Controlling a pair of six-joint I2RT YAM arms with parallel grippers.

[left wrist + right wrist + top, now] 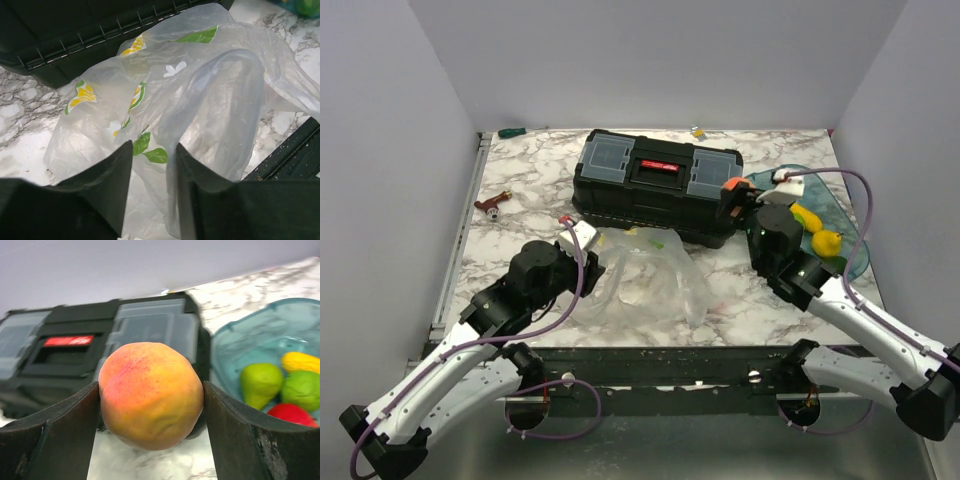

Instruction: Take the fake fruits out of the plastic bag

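The peach-orange plastic fruit (150,400) sits clamped between the fingers of my right gripper (151,387), held up, I judge, for the short carry to the translucent blue tray (235,340) just right of the hand, where green, yellow and red fruits (261,384) lie. The black toolbox with a red latch (70,350) stands straight ahead of those fingers, so I'd swing sideways. My left gripper (154,150) stands slightly parted with film of the clear, leaf-printed plastic bag (210,100) loose in the gap, the bag slumped ahead against the toolbox.
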